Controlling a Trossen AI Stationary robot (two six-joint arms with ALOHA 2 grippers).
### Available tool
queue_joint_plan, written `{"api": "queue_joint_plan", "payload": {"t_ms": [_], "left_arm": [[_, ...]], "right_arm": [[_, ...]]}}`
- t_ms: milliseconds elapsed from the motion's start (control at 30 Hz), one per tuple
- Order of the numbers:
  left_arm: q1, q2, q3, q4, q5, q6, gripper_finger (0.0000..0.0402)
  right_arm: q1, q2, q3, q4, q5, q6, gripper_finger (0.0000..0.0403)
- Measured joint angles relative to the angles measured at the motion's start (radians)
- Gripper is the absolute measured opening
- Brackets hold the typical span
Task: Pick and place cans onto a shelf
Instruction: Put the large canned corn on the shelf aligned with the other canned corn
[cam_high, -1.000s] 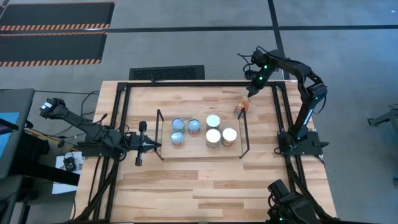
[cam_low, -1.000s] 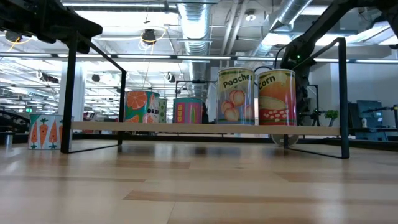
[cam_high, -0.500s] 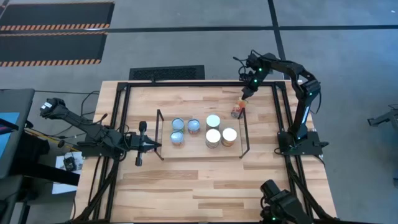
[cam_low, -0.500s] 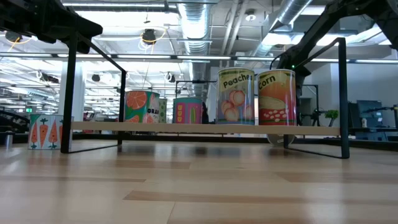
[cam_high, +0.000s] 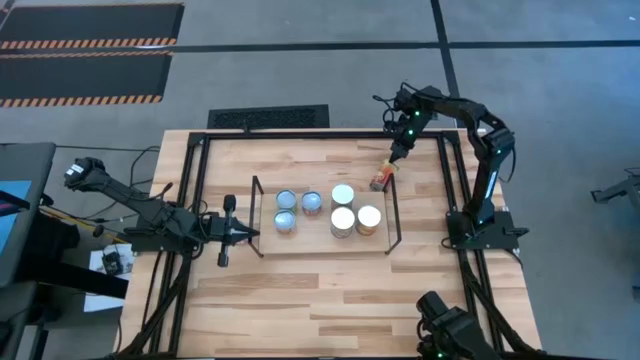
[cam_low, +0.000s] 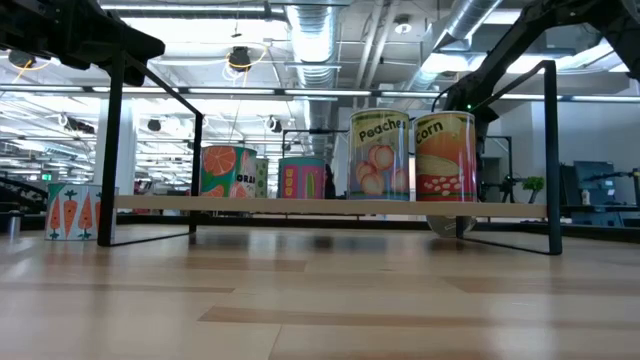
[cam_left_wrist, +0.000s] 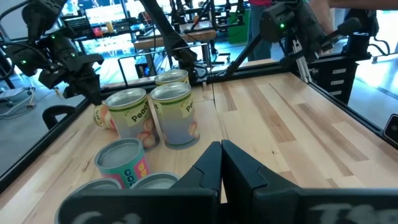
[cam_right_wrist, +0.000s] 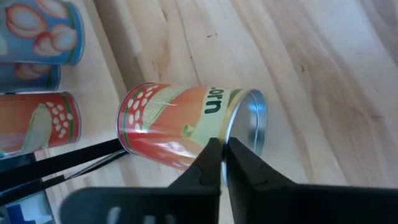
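From above, six cans stand on the shelf (cam_high: 322, 245) in the middle of the table (cam_high: 300, 310), while a seventh, the corn can (cam_high: 381, 178), lies on its side on the table just outside the shelf's far right corner; the right gripper (cam_high: 391, 165) is down at that can, and the left gripper (cam_high: 232, 232) waits, closed, at the shelf's left end. In the low view the fallen can barely shows behind the shelf's right post. The left wrist view shows the right gripper (cam_left_wrist: 94, 99) at the can (cam_left_wrist: 104, 116). In the right wrist view the right gripper (cam_right_wrist: 222, 149) has its fingers almost together, apparently pinching the can's rim (cam_right_wrist: 247, 118). The pick seems under way; next it likely needs lifting, righting and setting on the shelf.
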Motion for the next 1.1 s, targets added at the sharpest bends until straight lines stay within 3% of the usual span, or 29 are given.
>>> {"api": "queue_joint_plan", "payload": {"t_ms": [133, 433, 733, 1100], "left_arm": [[0.000, 0.000, 0.000, 0.000, 0.000, 0.000, 0.0000], [0.000, 0.000, 0.000, 0.000, 0.000, 0.006, 0.0000], [0.000, 0.000, 0.000, 0.000, 0.000, 0.006, 0.0000], [0.000, 0.000, 0.000, -0.007, 0.000, 0.010, 0.0000]], "right_arm": [[-0.001, 0.000, 0.000, -0.002, -0.003, -0.006, 0.0006], [-0.002, -0.002, 0.012, -0.044, 0.002, -0.020, 0.0003], [-0.001, -0.003, 0.110, -0.136, 0.011, -0.014, 0.0002], [0.072, -0.092, 0.228, -0.150, 0.150, 0.058, 0.0001]]}}
